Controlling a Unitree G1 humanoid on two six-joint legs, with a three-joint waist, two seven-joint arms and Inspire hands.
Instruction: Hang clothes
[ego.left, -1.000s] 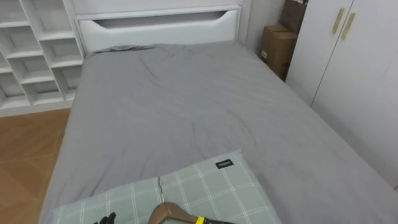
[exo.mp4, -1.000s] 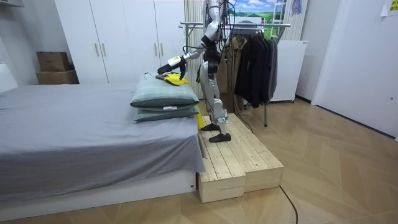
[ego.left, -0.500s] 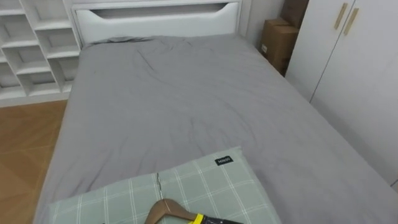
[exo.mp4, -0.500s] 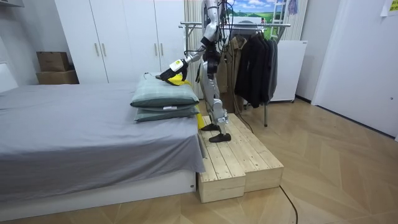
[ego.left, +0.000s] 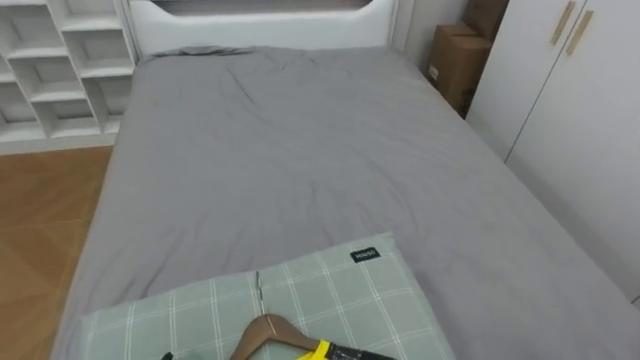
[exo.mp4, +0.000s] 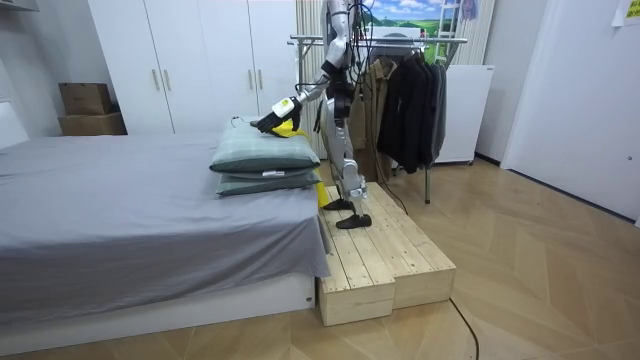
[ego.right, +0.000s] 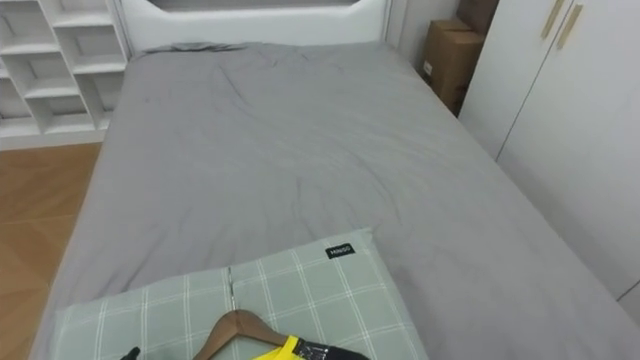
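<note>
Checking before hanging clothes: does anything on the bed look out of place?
Yes: a wooden hanger with a yellow garment lies on the green checked pillow, which sits at the foot end, far from the headboard.

Standing upright, one arm reaching forward and down, left hand (ego.left: 171, 354) low

Nothing here can be read. A small dark label (ego.left: 366, 254) with pale print sits at the far right corner of the green checked pillow (ego.left: 320, 295) on the bed (ego.left: 300, 150); its letters are too small to make out. A dark strip (ego.right: 322, 352) with faint pale marks lies against the yellow cloth (ego.right: 285, 349) beside the wooden hanger (ego.right: 232, 328), and it is just as illegible. Any print on the cardboard box (ego.left: 455, 60) near the wardrobe (ego.left: 570, 110) cannot be told.
</note>
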